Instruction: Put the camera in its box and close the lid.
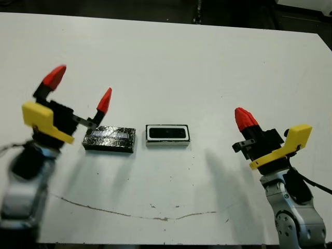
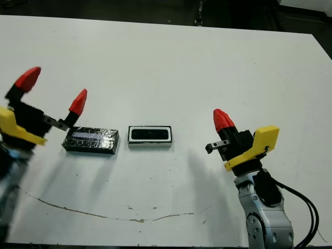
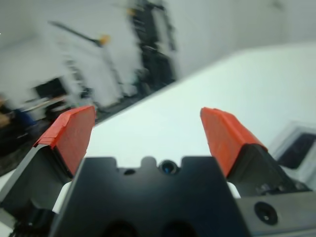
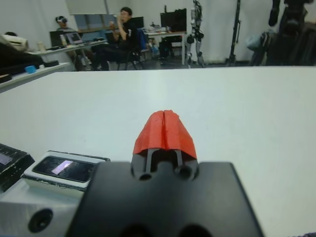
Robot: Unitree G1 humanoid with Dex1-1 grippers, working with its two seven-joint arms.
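The left gripper (image 1: 80,88) is raised, its fingers spread wide and holding nothing. Just below its inner fingertip (image 1: 105,101), the lid (image 1: 109,138) lies flat on the table (image 1: 171,62); its silvery top may carry print, but nothing is legible. Beside the lid, between the two grippers, sits the box (image 1: 167,135) with the camera (image 1: 167,133) lying inside its white walls. Well apart on the far side, the right gripper (image 1: 245,119) has its fingers pressed together, empty.
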